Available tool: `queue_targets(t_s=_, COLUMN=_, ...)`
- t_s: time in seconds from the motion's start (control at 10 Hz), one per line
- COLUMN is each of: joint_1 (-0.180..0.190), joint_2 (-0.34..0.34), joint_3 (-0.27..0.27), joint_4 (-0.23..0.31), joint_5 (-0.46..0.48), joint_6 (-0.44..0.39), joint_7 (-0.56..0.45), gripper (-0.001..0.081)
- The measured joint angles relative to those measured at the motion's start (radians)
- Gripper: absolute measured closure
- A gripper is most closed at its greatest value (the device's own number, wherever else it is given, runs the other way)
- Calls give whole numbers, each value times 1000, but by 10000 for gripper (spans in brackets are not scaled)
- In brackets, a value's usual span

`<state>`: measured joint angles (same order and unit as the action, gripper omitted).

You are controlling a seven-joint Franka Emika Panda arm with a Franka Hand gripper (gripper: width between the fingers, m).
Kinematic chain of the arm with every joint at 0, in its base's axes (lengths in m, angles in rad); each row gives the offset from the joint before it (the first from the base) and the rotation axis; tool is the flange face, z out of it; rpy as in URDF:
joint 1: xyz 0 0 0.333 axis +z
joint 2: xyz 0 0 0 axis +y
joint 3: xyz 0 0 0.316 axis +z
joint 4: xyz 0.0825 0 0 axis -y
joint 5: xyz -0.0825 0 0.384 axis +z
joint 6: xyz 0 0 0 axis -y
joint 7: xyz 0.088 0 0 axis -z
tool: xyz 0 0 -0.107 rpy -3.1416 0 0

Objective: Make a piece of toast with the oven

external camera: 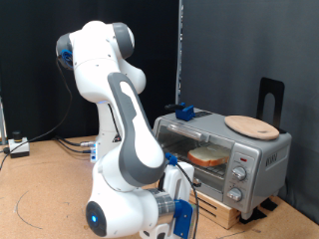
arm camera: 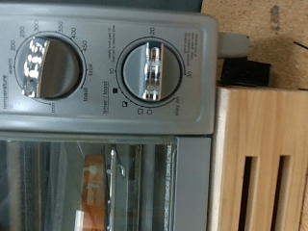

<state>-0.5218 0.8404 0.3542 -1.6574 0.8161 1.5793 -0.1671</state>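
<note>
The silver oven (external camera: pixel 261 149) stands on a wooden crate at the exterior view's right, and its glass door looks closed. Behind the glass, the piece of toast (external camera: pixel 206 156) lies flat on the rack. My hand (external camera: pixel 180 212) hangs low in front of the oven's left part, largely hidden behind my own arm. The wrist view looks straight at the oven's panel (arm camera: pixel 106 114) from close up, with two knobs in sight: the temperature knob (arm camera: pixel 48 65) and the timer knob (arm camera: pixel 152 70). A strip of the toast (arm camera: pixel 93 188) shows through the door glass. No fingers show in the wrist view.
A round wooden plate (external camera: pixel 251 125) rests on the oven's top, with a blue object (external camera: pixel 184 111) at its back left. The slatted wooden crate (arm camera: pixel 260 164) carries the oven. A black stand (external camera: pixel 271 100) rises behind it. Cables lie on the tabletop at the left (external camera: pixel 40 149).
</note>
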Motion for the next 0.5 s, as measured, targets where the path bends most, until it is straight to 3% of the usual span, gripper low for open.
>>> queue_targets(t_s=0.5, joint_1=71, joint_2=6, joint_3=19, joint_4=-21, joint_5=4, joint_6=66, joint_7=-51, gripper=-3)
